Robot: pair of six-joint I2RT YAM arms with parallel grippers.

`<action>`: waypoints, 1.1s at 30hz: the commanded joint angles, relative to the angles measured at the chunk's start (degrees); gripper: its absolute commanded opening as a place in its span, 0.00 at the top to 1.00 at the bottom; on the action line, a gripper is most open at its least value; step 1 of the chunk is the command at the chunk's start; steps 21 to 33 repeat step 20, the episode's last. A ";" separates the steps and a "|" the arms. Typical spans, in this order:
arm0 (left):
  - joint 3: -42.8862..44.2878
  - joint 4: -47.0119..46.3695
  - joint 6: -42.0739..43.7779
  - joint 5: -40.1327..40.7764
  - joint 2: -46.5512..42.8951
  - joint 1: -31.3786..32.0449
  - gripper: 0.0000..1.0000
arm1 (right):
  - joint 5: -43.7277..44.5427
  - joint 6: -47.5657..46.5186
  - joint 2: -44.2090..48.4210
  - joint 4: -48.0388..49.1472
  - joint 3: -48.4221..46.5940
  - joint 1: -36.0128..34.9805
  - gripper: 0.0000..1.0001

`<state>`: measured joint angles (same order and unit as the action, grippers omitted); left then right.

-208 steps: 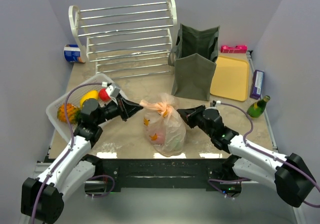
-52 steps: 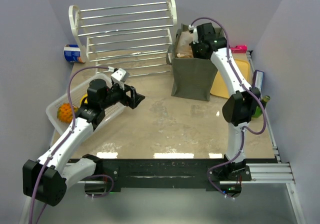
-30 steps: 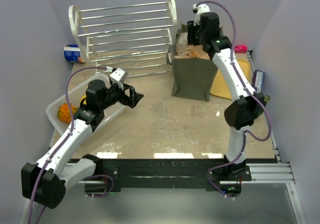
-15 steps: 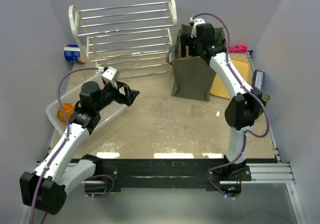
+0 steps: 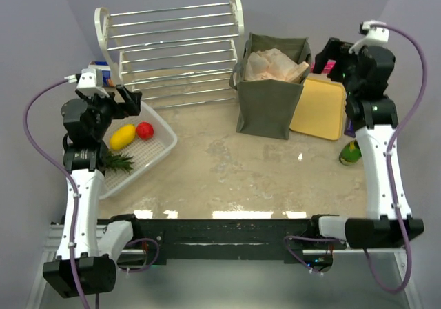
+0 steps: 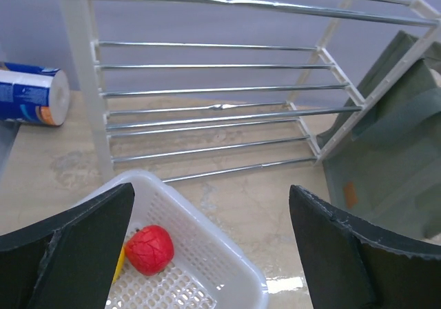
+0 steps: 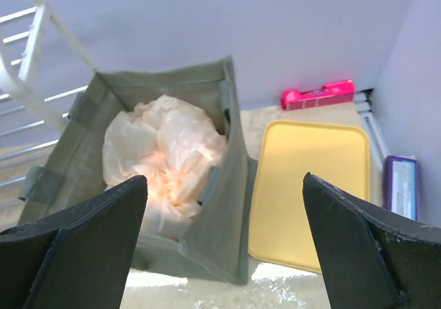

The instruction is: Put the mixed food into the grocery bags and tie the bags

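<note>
I see both hands up off the bench, fingers spread wide and holding nothing: left hand (image 6: 211,192) over the white perforated plastic basket (image 5: 155,150), right hand (image 7: 225,178) near the dark olive-green fabric tote (image 5: 267,105). The crumpled translucent peach plastic bag (image 7: 165,154) sits inside the tote. A red fruit (image 5: 144,130) and a yellow fruit (image 5: 122,136) lie in the basket.

On the far left of the beige stone-patterned table (image 5: 227,171), a white-framed rack (image 5: 172,47) with chrome bars in tiers. Near and left of it, a white perforated plastic basket (image 5: 157,154), set askew, close to the rack's foot. At the far right, a flat yellow tray (image 5: 318,107) lying on the table. Beyond the tray by the back wall, a small pink object (image 7: 318,93). Right of the tray, a purple box (image 7: 402,185) along the table edge.
</note>
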<state>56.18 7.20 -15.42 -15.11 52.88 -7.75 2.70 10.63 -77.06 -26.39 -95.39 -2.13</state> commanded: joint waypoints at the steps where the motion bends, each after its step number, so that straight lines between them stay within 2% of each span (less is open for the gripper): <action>1: 2.36 1.94 1.26 -7.55 -1.81 -0.16 0.00 | 0.46 2.20 11.09 8.53 15.38 -0.24 0.01; 6: 1.83 5.01 1.53 -2.82 -6.37 -0.07 0.00 | 2.57 1.32 24.39 21.98 35.40 -0.24 0.01; 9: 1.21 6.24 1.54 -0.80 -8.58 -0.07 0.00 | 2.93 0.53 29.59 26.12 41.58 -0.24 0.01; 14: 1.65 8.09 1.44 1.93 -9.81 -0.16 0.00 | 2.75 -0.44 28.98 23.68 41.08 -0.24 0.01; 33: 2.00 8.27 0.92 2.02 -10.26 -0.07 0.00 | 2.31 -0.70 29.24 24.02 41.16 -0.24 0.01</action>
